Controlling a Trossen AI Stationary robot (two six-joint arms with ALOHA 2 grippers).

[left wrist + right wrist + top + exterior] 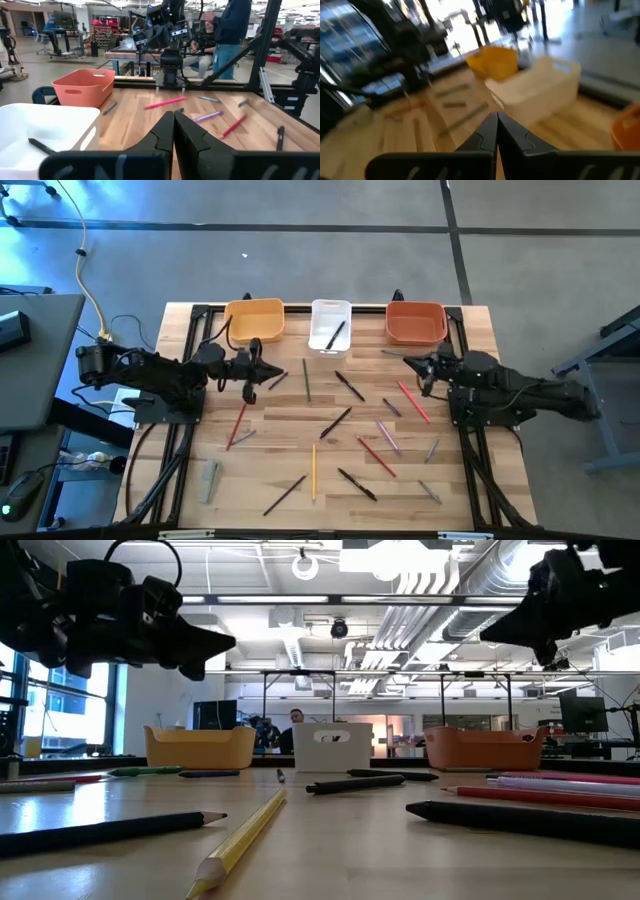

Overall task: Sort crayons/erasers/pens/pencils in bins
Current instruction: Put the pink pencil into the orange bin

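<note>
**Both claws shut and empty above a scattered counter**

The left claw (pixel 250 372) hangs over the pale wooden counter (pixel 270 430) just in front of the yellow-orange plastic bin (pixel 254 319); the right claw (pixel 428 370) hangs in front of the red-orange plastic bin (pixel 416 321). Each has its fingers pressed together on nothing. The white plastic bin (pixel 330 326) between them holds one slim black pen (pixel 335 334). The other pens, thin red pencils (pixel 376 456) and a yellow pencil (pixel 313 471) lie loose. They look light, stiff and liable to roll, so a mid-shaft pinch across the stick seems best.
</note>
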